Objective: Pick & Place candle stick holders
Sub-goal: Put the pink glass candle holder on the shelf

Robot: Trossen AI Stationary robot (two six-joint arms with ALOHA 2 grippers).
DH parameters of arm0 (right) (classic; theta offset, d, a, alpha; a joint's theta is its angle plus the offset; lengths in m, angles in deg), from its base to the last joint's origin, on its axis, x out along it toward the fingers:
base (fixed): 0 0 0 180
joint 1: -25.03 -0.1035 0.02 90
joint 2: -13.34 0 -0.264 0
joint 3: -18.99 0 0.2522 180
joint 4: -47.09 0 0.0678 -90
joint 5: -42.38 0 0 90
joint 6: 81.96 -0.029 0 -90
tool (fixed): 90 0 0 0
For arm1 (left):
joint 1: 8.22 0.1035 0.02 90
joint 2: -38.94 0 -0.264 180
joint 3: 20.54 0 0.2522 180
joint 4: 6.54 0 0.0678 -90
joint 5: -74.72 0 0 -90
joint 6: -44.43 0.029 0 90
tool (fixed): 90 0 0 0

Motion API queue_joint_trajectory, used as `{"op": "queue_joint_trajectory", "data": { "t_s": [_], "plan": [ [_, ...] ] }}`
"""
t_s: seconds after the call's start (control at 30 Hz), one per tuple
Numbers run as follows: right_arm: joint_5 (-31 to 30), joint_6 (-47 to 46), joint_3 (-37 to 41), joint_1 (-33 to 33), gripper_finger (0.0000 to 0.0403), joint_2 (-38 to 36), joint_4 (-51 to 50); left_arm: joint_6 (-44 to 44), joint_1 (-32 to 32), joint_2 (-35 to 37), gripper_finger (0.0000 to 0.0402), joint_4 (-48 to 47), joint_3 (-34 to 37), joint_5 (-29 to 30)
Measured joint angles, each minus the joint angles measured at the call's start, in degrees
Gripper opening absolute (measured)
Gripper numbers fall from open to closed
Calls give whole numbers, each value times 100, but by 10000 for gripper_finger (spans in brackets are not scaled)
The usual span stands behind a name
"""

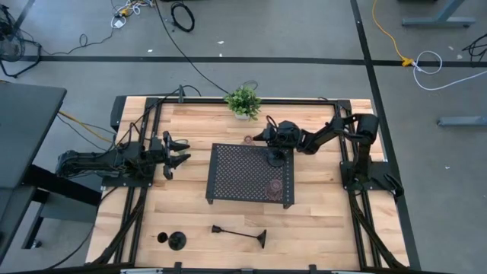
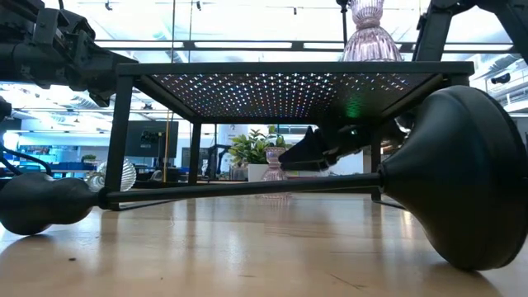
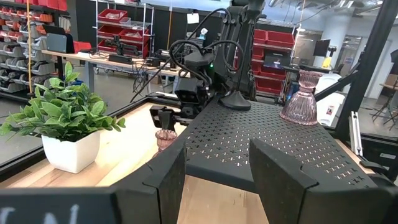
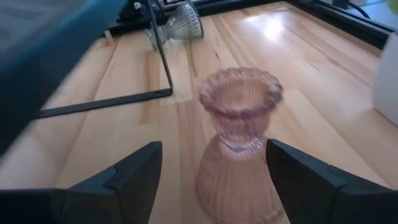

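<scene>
A short pink ribbed glass holder (image 4: 239, 137) stands upright on the wood just beyond the black tray's far edge (image 1: 248, 139). My right gripper (image 4: 213, 149) is open, with the glass just ahead of its fingertips; it also shows in the high view (image 1: 260, 138). A second pink glass holder (image 1: 275, 186) and a black stemmed holder (image 1: 275, 157) stand on the tray. Another black stemmed holder (image 1: 240, 233) lies on its side near the table's front edge. A third (image 1: 173, 240) stands to its left. My left gripper (image 1: 181, 150) is open and empty left of the tray.
The black perforated tray (image 1: 228, 164) stands on thin legs in the table's middle. A small potted plant (image 1: 243, 101) sits at the far edge, close behind the right gripper. A clear ribbed glass cup (image 4: 183, 22) lies on the wood beyond the tray's leg.
</scene>
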Motion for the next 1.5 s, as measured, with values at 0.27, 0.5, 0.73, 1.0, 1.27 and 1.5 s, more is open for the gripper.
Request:
{"op": "queue_joint_trajectory", "data": {
  "t_s": [0.27, 0.5, 0.73, 1.0, 1.27, 1.5],
  "plan": [
    [-299, 158, -239, -141, 284, 0, -320, -2, 0, 0, 179, 0, 0, 0],
    [-452, 171, -278, -144, 284, 0, -356, -5, 0, 0, 179, -1, 0, 0],
    [-555, 250, -283, -144, 284, 0, -304, -7, 0, 0, 179, -2, 0, 0],
    [-555, 305, -431, -144, 284, 0, -539, -7, 0, 0, 179, 0, 0, 0],
    [-546, 261, -608, -144, 284, 0, -804, -7, 2, 0, 179, 0, 0, 0],
    [-546, 206, -780, -144, 284, 0, -1112, -7, 0, 0, 179, 0, 0, 0]
  ]
}}
